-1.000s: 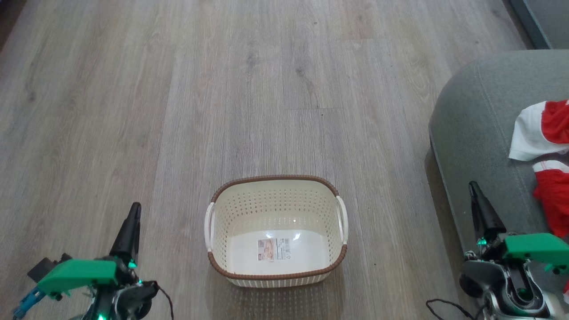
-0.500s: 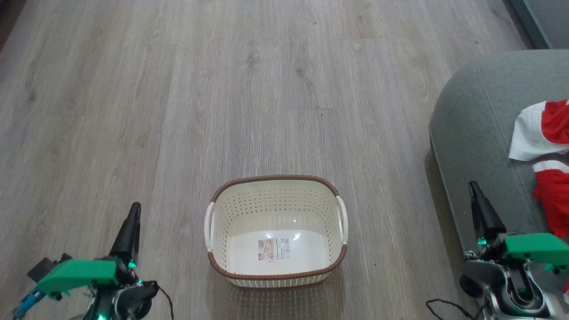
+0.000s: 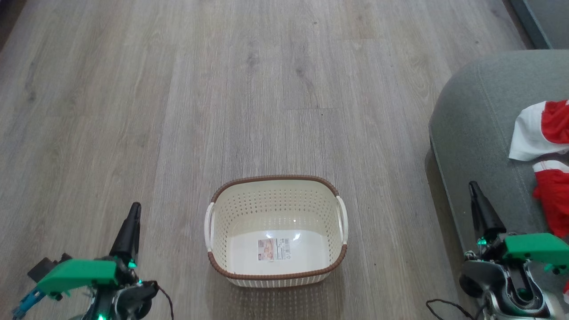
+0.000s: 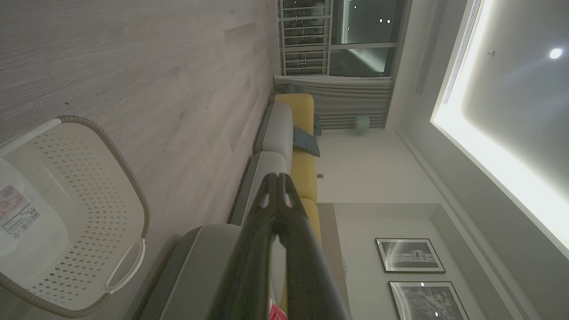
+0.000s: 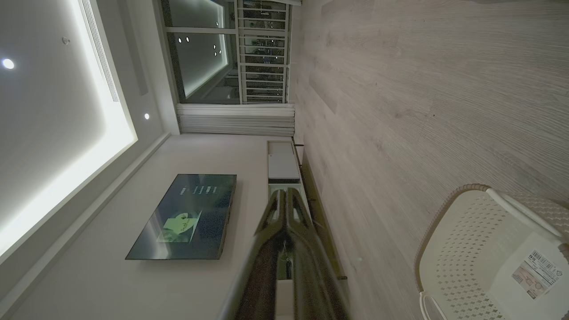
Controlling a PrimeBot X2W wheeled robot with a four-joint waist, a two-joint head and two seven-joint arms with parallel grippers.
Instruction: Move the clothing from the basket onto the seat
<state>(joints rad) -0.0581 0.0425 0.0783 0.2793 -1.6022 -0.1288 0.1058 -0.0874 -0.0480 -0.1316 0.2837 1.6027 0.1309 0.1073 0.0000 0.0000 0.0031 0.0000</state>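
Note:
The cream basket with a brown rim stands on the wood floor, nothing inside but the label on its base; it also lies at the left of the left wrist view and at the lower right of the right wrist view. Red and white clothing lies on the grey-green seat at the right, with a second red piece below it. My left gripper is shut at the lower left, holding nothing. My right gripper is shut beside the seat's edge, holding nothing.
Wood floor stretches around the basket. A grey and yellow sofa runs along the wall in the left wrist view. A television and a low cabinet show in the right wrist view.

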